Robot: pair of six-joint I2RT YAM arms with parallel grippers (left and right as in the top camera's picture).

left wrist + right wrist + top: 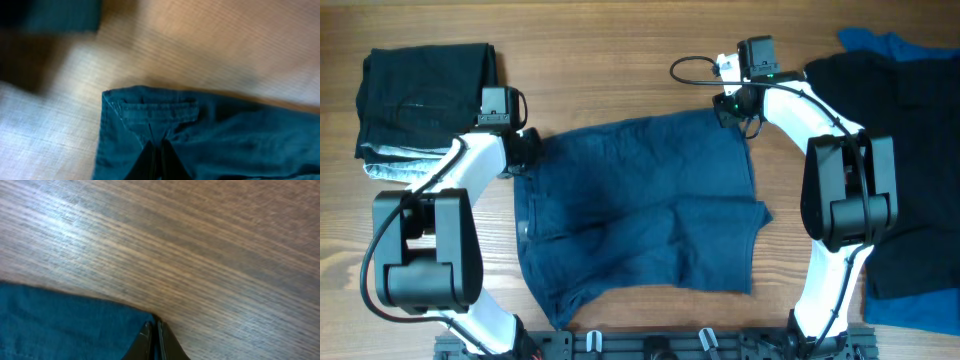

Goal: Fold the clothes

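Observation:
The dark navy-blue shorts (640, 205) lie spread on the wooden table, waistband along the far edge, two short legs toward the front. My left gripper (525, 150) is shut on the far left corner of the waistband; the left wrist view shows its fingers (160, 157) pinching the fabric just below a belt loop (160, 106). My right gripper (732, 108) is shut on the far right corner; the right wrist view shows its fingers (154, 340) closed on the corner of the navy cloth (60, 325).
A folded black garment (425, 85) lies on light grey cloth (395, 165) at the far left. A large black garment (910, 150) over brighter blue cloth (910, 300) lies at the right. The bare wooden table (610, 60) runs along the far side.

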